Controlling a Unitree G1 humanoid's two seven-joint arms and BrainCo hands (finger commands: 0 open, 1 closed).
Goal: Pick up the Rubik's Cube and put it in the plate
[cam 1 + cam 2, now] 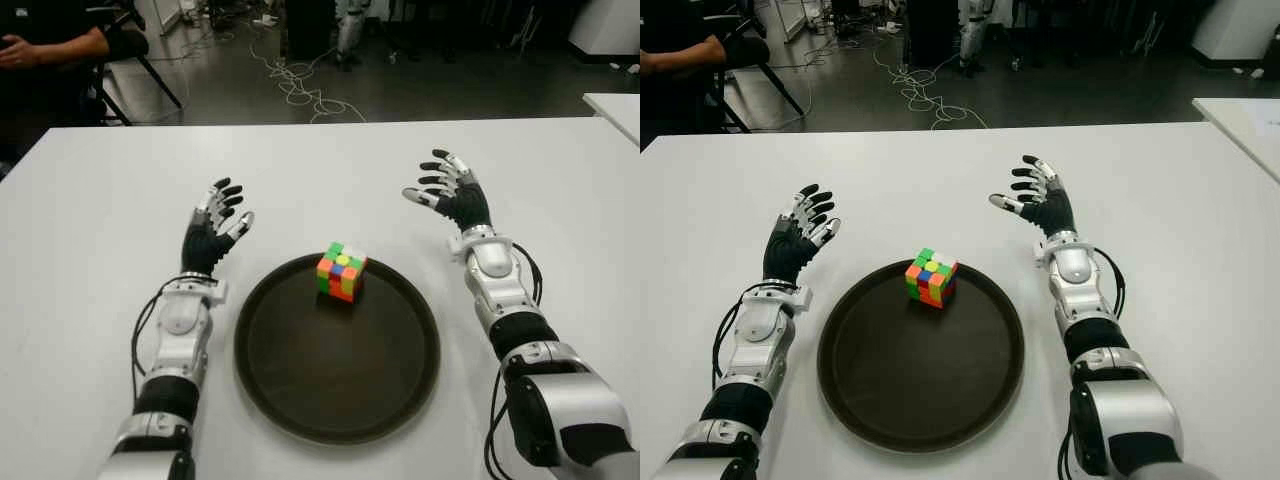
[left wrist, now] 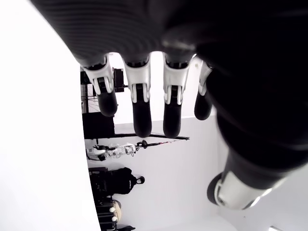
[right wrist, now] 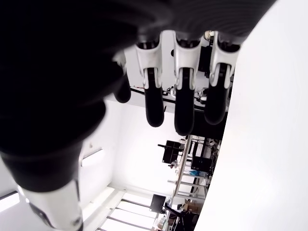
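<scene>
The Rubik's Cube [image 1: 341, 271] stands inside the dark round plate [image 1: 300, 370], close to its far rim. My left hand [image 1: 216, 226] is open to the left of the plate, with its fingers [image 2: 140, 107] spread and nothing in them. My right hand [image 1: 448, 192] is open to the right of the plate and a little farther back; its fingers [image 3: 184, 109] hold nothing. Neither hand touches the cube or the plate.
The white table [image 1: 320, 170] stretches out around the plate. A second white table's corner [image 1: 615, 108] shows at the far right. A seated person's arm [image 1: 50, 45] is at the far left beyond the table, and cables [image 1: 300, 85] lie on the floor.
</scene>
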